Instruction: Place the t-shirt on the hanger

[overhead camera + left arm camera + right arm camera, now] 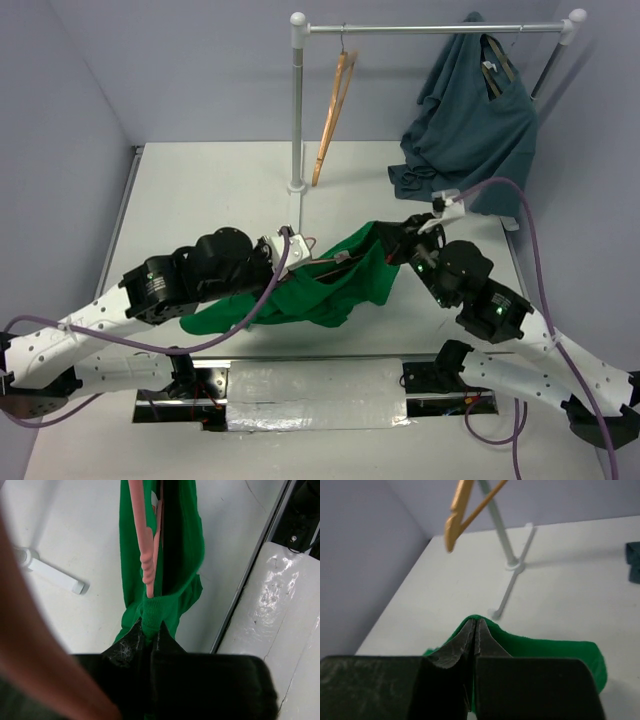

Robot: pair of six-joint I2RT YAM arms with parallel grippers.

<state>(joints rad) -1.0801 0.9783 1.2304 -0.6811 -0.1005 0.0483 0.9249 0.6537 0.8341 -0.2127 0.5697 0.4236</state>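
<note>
Fabric of the t-shirt (330, 285) hangs stretched above the table (200, 190), the hanger (145, 545) lying within its folds. The left gripper (149, 630) clamps a green fold by the wire's end as anchor; the right gripper (474, 625), pinched on the opposite edge, likely spreads the cloth.

Soft, even light from above washes the white worktop (200, 190) in the overhead view, with only faint shadows under the arms; foil tape (315, 395) at the near edge throws glare. The t-shirt (330, 295) reads vivid and sharp. Left wrist view: a pinkish-brown blur (30, 630) smears the left side. Right wrist view: the wooden hanger (462, 510) is soft, and the rack pole (497, 520) casts a pale shadow.
</note>
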